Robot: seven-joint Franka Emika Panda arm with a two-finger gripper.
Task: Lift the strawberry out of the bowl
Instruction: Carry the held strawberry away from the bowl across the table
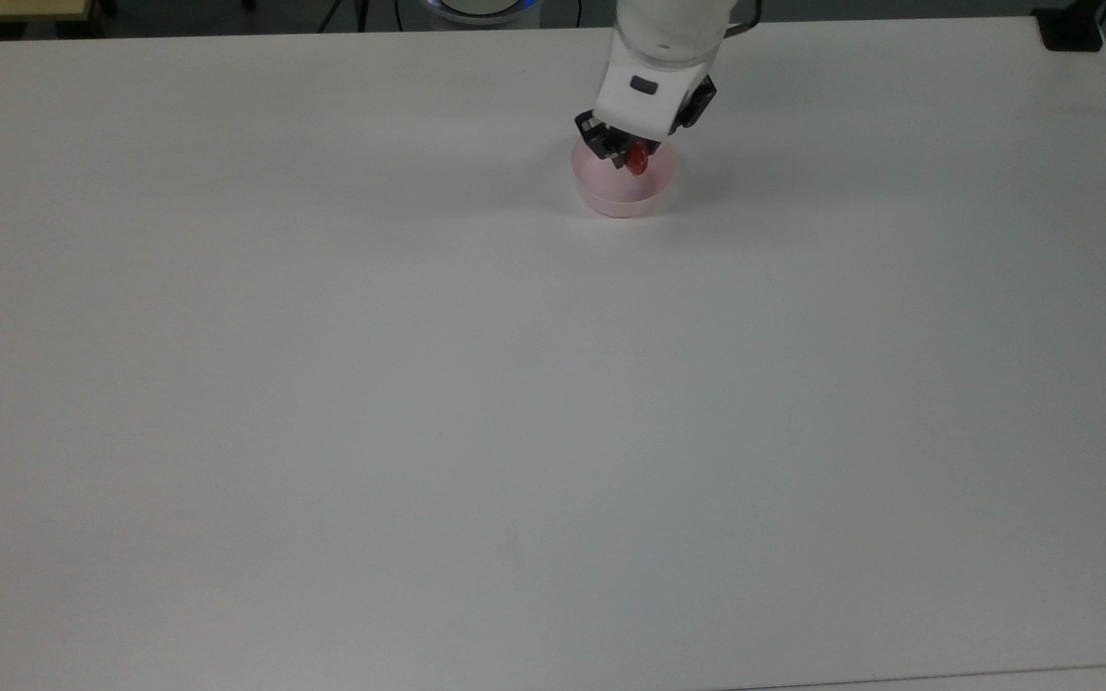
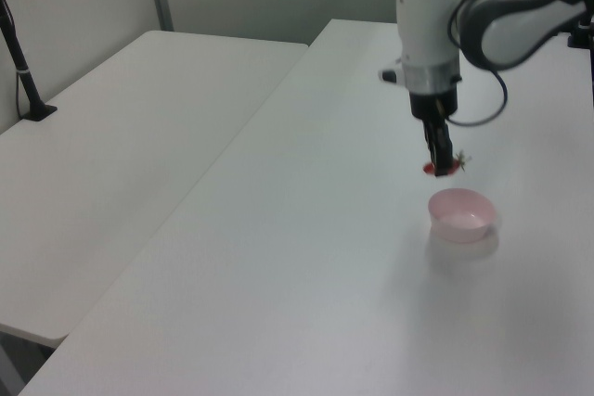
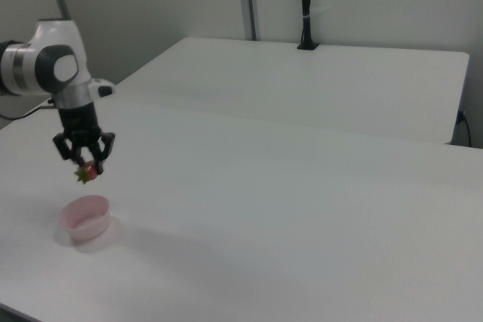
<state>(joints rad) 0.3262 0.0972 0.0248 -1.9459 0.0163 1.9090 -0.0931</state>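
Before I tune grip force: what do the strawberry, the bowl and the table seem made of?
Strawberry: glossy red with a stiff green top, likely a plastic toy. Bowl: pale pink, thin-walled, smooth and faintly translucent, probably plastic. Table: flat matte white, looks like laminate; what lies beneath is unclear.

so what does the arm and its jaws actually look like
The arm is glossy white with rounded shells and dark grey joints. A blue light glows on top, and a black cable loops beside the wrist. The gripper is small and black under a white housing.
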